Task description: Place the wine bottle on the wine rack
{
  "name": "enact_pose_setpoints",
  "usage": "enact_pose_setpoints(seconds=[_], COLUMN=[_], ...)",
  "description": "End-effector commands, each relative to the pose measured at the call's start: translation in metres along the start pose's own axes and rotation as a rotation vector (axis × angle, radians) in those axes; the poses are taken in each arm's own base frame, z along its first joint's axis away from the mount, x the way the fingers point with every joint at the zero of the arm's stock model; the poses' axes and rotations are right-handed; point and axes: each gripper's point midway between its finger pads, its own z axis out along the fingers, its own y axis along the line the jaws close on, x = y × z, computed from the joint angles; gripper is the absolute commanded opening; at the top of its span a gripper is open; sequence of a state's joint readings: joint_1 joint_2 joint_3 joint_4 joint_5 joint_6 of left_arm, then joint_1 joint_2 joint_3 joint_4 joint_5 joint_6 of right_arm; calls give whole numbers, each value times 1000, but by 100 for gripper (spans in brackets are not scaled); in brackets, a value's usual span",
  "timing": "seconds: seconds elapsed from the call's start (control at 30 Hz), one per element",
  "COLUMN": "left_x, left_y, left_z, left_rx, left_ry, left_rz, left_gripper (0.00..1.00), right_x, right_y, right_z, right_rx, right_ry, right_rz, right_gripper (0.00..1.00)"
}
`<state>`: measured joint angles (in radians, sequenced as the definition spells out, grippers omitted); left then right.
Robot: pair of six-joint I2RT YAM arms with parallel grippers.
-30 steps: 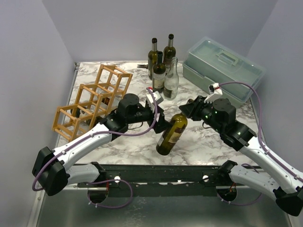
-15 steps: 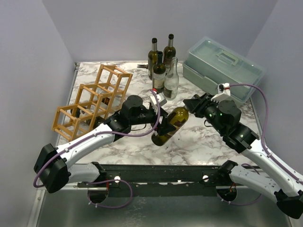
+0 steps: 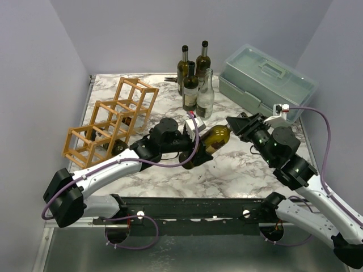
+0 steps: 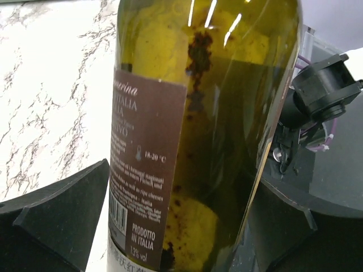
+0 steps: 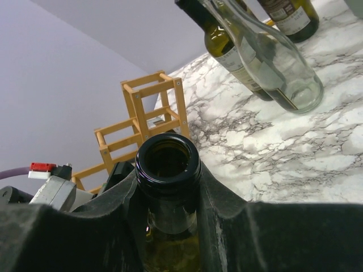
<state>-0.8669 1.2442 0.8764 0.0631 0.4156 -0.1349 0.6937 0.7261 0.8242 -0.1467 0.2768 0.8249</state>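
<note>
The wine bottle (image 3: 212, 140), dark green with a brown label, hangs slanting, neck up, above the marble, its base pointing left and toward me. My right gripper (image 3: 235, 126) is shut on its neck; the right wrist view shows the open mouth (image 5: 168, 161) standing up between the black fingers (image 5: 227, 198). My left gripper (image 3: 195, 150) is open around the bottle's body (image 4: 227, 113), one finger (image 4: 62, 209) just left of the label, the other at the right side. The wine rack (image 3: 110, 122), a light-brown stick lattice, stands at the left, also seen behind the mouth (image 5: 150, 107).
Three dark bottles (image 3: 193, 71) and a clear one (image 3: 205, 93) stand at the back middle. A pale green toolbox (image 3: 266, 79) sits at the back right. The marble tabletop (image 3: 238, 167) ends at the black rail near my bases.
The bottle has tipped further over, neck still up, as the right gripper drew its neck back and right. My left gripper slid right around its body, jaws barely narrowing.
</note>
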Motion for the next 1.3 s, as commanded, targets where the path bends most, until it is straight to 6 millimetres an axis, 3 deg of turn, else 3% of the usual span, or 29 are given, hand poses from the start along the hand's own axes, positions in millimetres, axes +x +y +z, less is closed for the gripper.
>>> enact_pose_setpoints(seconds=[0.0, 0.13, 0.23, 0.3, 0.43, 0.53, 0.63, 0.77, 0.87, 1.07, 1.27], left_x=[3, 2, 0, 1, 5, 1, 3, 5, 6, 13, 27], left_y=[9, 12, 23, 36, 57, 61, 62, 54, 49, 41, 31], left_z=[6, 5, 0, -8, -24, -36, -45, -57, -63, -68, -66], left_rx=[-44, -62, -121, -199, -309, -335, -341, -303, -284, -247, -176], left_ry=[27, 23, 27, 43, 81, 80, 91, 85, 79, 100, 146], left_rz=[0, 16, 68, 105, 243, 342, 454, 582, 644, 724, 759], left_gripper=[94, 66, 24, 2, 0, 0, 0, 0, 0, 0, 0], right_x=[-36, -36, -30, -19, 8, 24, 32, 27, 32, 70, 84], right_y=[29, 31, 33, 36, 20, 4, -2, -12, -16, -19, -11], right_z=[-10, -13, -18, -21, -24, -29, -37, -41, -43, -55, -63], right_rx=[-103, -114, -142, -187, -153, -120, -126, -76, -84, -241, -370], right_ry=[-139, -131, -101, -60, 66, 151, 250, 339, 440, 702, 754], right_rz=[149, 162, 142, 71, -83, -219, -409, -608, -728, -866, -908], right_gripper=[1, 1, 1, 3, 40, 69, 88, 98, 100, 100, 100])
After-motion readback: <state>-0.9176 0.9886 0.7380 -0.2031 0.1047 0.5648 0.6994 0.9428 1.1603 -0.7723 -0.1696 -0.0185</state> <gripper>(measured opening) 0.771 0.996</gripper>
